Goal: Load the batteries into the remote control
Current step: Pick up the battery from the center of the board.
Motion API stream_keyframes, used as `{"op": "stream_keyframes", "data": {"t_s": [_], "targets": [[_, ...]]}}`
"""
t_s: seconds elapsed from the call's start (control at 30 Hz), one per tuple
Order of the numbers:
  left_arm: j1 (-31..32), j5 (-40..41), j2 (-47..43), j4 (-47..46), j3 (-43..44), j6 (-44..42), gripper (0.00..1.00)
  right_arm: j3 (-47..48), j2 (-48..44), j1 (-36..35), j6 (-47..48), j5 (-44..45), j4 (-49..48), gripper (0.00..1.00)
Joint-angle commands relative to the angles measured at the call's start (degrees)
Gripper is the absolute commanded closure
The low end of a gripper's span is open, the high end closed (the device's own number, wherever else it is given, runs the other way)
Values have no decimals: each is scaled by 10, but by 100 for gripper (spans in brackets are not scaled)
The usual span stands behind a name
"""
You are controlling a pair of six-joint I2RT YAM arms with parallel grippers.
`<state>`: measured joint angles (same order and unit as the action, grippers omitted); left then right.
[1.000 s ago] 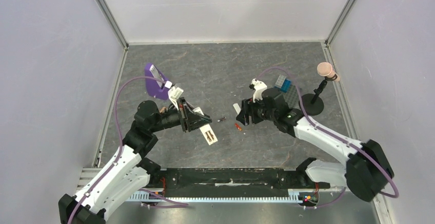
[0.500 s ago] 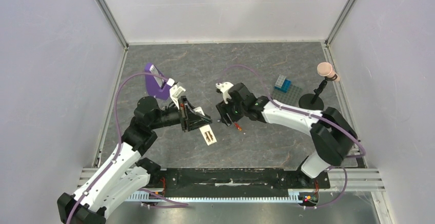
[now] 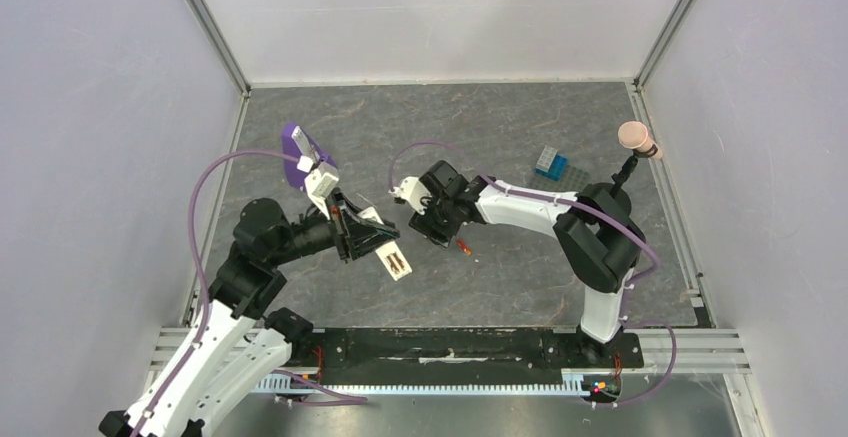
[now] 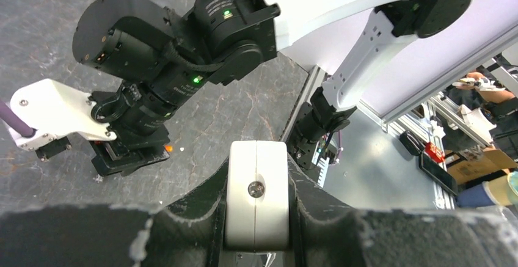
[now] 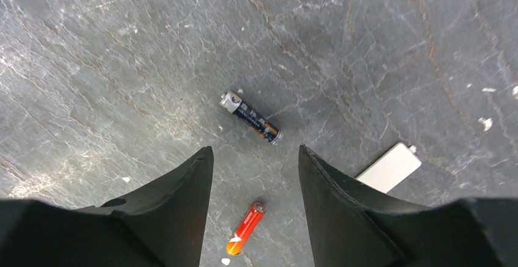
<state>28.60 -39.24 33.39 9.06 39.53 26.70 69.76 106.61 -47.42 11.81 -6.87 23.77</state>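
Right fingers (image 5: pixel 171 212) spread apart, empty, above worktop (image 5: pixel 91 65). Red-orange battery (image 5: pixel 244 228) lies on worktop under gap between them. Dark battery (image 5: pixel 251 117) lies just beyond tips. Left fingers (image 4: pixel 186 221) clamped on remote control (image 4: pixel 256 181), left of batteries.

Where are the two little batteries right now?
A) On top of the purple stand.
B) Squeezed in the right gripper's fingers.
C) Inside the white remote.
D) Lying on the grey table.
D: the dark battery and the red-orange battery both lie loose on the grey table, under the open right gripper, while the left gripper holds the remote control.
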Motion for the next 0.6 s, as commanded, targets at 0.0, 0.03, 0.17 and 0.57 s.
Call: {"op": "stream_keyframes", "data": {"t_s": [0.0, 0.03, 0.17, 0.57], "targets": [[-2, 22, -16, 36, 51, -34, 98, 47, 19, -2, 55, -10, 11, 44], [-2, 22, -14, 38, 55, -34, 98, 52, 27, -1, 57, -10, 11, 45], [-2, 21, -9, 45, 64, -45, 98, 71, 56, -1, 61, -13, 16, 47], [-2, 24, -7, 43, 57, -50, 98, 135, 130, -1, 44, -11, 88, 84]]}}
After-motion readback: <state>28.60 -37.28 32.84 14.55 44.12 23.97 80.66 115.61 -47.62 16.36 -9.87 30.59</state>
